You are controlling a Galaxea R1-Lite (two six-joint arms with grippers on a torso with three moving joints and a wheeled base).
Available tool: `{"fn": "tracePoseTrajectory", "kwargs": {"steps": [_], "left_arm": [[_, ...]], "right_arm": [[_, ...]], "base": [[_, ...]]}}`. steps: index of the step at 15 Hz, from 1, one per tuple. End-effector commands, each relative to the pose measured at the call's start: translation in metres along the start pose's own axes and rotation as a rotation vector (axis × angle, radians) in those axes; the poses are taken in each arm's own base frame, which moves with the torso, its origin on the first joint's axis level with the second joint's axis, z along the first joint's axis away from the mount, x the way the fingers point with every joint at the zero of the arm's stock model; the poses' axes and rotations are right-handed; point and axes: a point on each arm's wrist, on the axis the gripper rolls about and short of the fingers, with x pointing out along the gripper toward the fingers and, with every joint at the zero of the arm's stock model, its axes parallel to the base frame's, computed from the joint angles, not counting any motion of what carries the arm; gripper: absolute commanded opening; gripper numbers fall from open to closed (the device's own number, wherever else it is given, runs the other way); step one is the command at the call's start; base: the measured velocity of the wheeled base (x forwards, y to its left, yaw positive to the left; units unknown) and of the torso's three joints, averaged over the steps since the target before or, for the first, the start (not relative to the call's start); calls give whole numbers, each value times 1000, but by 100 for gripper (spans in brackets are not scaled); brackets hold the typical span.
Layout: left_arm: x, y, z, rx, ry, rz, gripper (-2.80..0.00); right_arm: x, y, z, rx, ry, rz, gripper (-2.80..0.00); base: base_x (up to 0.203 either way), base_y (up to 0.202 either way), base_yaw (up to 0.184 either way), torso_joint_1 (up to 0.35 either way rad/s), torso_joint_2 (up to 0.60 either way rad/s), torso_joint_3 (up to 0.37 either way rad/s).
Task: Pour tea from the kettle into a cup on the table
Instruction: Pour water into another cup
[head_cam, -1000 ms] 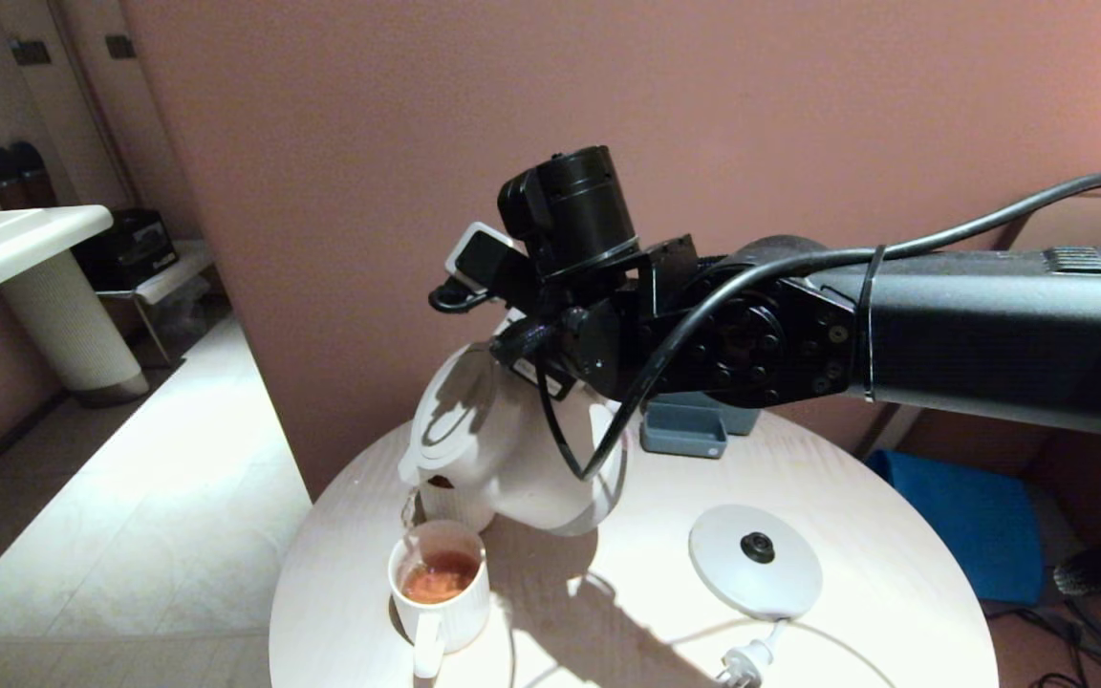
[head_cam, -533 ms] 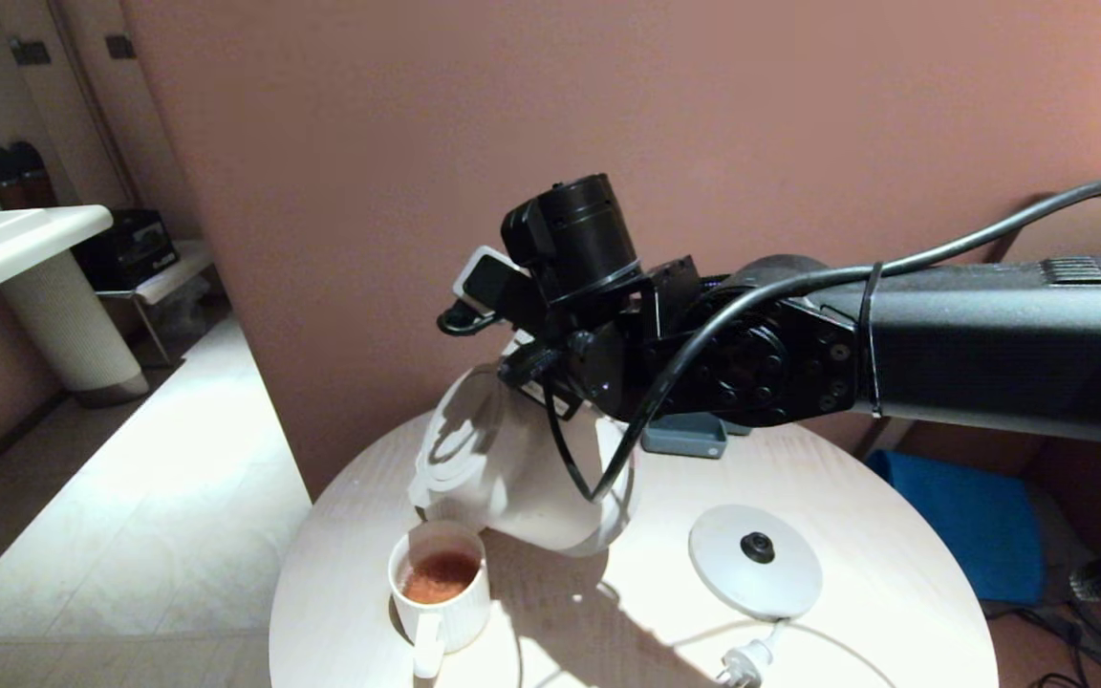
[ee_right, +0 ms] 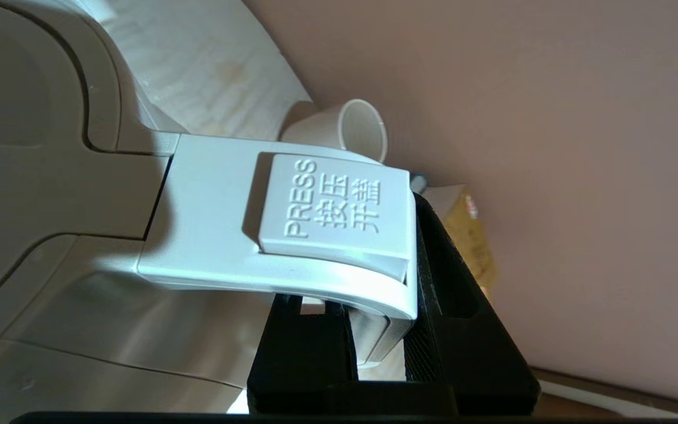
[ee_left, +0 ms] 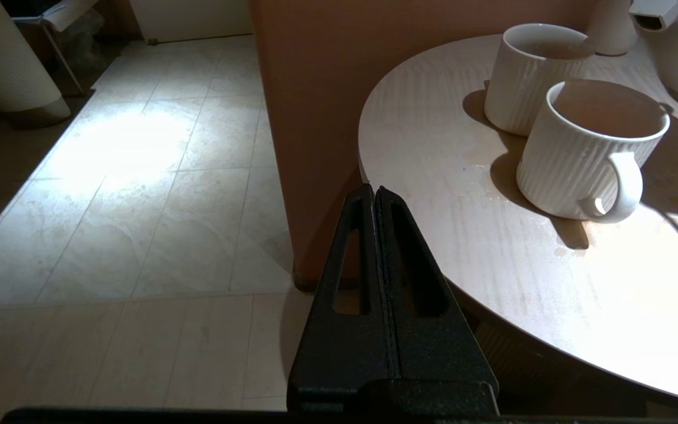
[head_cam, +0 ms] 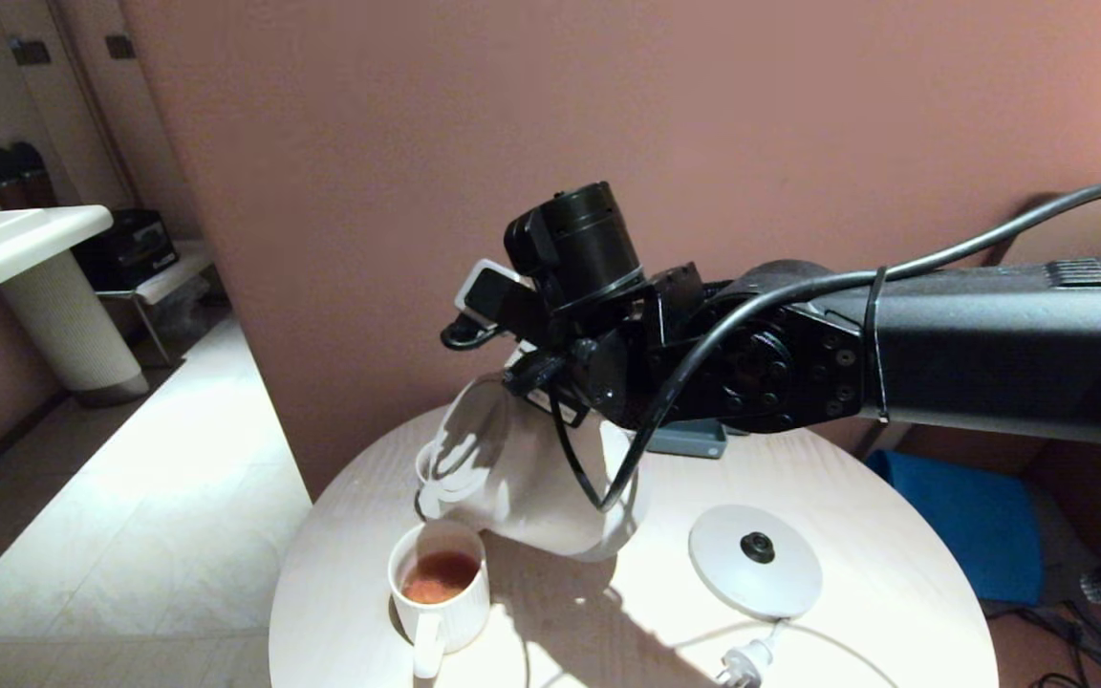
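The white kettle [head_cam: 512, 478] hangs tilted over the table [head_cam: 847, 631], its spout low over the far rim of a ribbed white cup [head_cam: 438, 597] holding reddish tea. My right gripper [head_cam: 536, 371] is shut on the kettle's loop handle; in the right wrist view the gripper [ee_right: 374, 347] clamps the handle just below the PRESS button [ee_right: 333, 206]. I cannot make out a stream at the spout. My left gripper [ee_left: 374, 191] is shut and empty, parked beside the table's edge above the floor. From there I see the cup [ee_left: 592, 153] and a second ribbed cup [ee_left: 530, 76] behind it.
The kettle's round white base [head_cam: 754, 561] with its black centre lies on the table's right half, its plug [head_cam: 740, 664] at the front edge. A blue-grey box [head_cam: 689, 440] sits at the back. A pink wall stands close behind. A small cup [ee_right: 345, 126] and yellow packet [ee_right: 468, 235] stand by it.
My right arm has sunk a little with the kettle, bringing the spout closer to the cup's rim. The thin stream seen a second ago no longer shows, and the tea's surface has settled.
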Motion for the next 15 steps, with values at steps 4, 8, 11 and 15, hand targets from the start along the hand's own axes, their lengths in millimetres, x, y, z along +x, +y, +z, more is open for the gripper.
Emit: {"fn": "tracePoseTrajectory", "kwargs": {"steps": [4,8,11,15], "left_arm": [[0,0,0,0,2,0,-280],[0,0,0,0,2,0,-280],[0,0,0,0,2,0,-280],[0,0,0,-1,2,0,-280]], "right_arm": [[-2,2,2,-38,-3,-2,-280],[-6,9,5,-74,-8,10,-280],[-9,10,7,-104,-14,7,-280],[-8,12,8,-145,-8,0,-280]], "base": [[0,0,0,0,0,0],[0,0,0,0,0,0],[0,0,0,0,0,0],[0,0,0,0,0,0]]}}
